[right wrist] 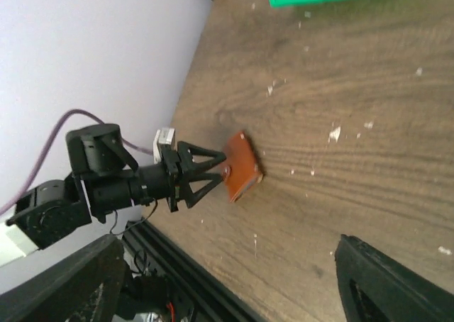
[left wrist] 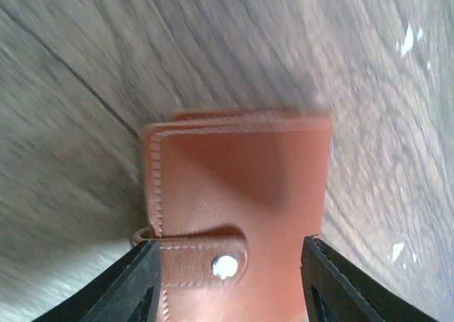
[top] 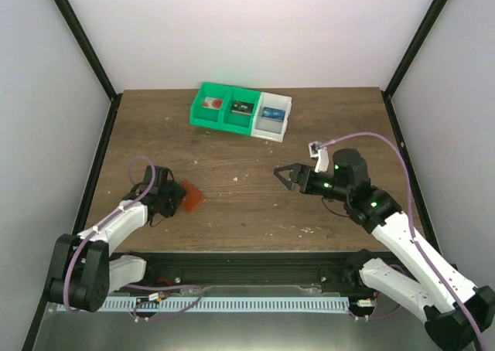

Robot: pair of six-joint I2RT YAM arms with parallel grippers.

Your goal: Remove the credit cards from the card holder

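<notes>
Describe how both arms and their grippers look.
The left arm and right arm have white shell links and black joints. A lilac cable loops along each arm. Green lights glow on the right arm's joints. The left gripper and right gripper are black, with open triangular-framed fingers.

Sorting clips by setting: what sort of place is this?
Probably a robot lab enclosure: plain white walls, a dark wood-grain table, and two white-and-black robot arms bolted at its near edge.
</notes>
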